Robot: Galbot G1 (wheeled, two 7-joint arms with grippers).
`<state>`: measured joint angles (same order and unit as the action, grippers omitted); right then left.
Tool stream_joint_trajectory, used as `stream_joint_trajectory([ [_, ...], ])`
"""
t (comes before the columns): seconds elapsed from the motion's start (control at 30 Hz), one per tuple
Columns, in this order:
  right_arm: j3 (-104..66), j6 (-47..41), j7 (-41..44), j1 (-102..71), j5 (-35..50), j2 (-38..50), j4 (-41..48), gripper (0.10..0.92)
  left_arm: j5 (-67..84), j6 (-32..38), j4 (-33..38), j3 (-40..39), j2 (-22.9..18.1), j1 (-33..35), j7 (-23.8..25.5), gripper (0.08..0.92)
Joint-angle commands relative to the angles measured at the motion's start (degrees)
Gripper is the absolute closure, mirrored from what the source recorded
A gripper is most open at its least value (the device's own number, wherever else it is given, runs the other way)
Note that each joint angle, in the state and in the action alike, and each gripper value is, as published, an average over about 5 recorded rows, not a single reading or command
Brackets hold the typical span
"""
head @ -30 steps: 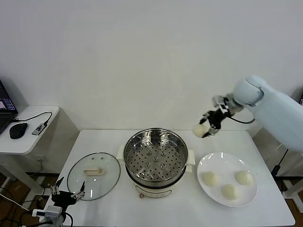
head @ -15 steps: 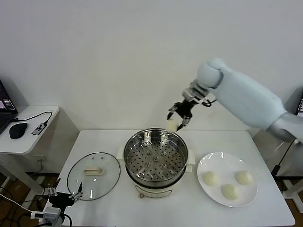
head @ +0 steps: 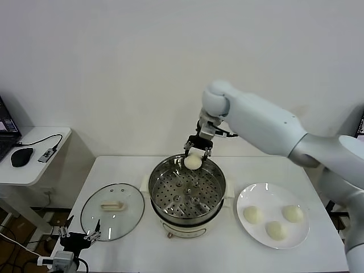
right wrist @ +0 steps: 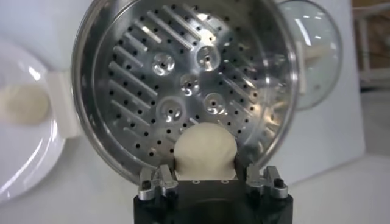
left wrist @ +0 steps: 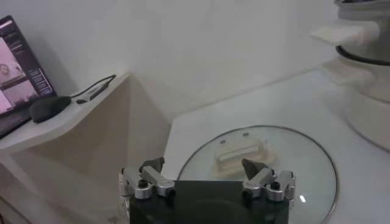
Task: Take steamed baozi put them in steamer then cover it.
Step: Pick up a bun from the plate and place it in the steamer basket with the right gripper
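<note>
Right now the right gripper (head: 197,151) hangs over the far rim of the big shiny steel steamer pot (head: 187,189), its fingers closed on a smooth cream-white baozi bun (head: 193,162). Three more buns (head: 276,230) sit on the flat white plate (head: 273,193). The left gripper (left wrist: 205,175) waits, fingers spread, near the clear glass lid (head: 112,211).

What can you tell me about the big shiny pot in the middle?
The steamer is a round, shiny metal pot on a white base, with white side handles. Inside lies a flat tray full of small holes, with nothing on it yet. It stands upright on the white table, uncovered, between the glass lid and the plate.
</note>
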<state>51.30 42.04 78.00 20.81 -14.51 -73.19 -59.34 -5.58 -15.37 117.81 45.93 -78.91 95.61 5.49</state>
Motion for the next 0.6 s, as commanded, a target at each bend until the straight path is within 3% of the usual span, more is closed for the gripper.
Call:
stream_joint_trajectory([
  [0.03,0.79,5.00,-1.50,-1.40,-7.14,-2.90,1.94,0.431,-0.04,-0.05,0.28,0.04,-0.58,0.03,0.00,0.177],
  [0.6,-0.30,3.12,-2.31,-5.43,-7.11,-4.65,3.46,0.431,-0.17,-0.31,-0.01,-1.03,-1.38,-0.53,0.25,0.177],
])
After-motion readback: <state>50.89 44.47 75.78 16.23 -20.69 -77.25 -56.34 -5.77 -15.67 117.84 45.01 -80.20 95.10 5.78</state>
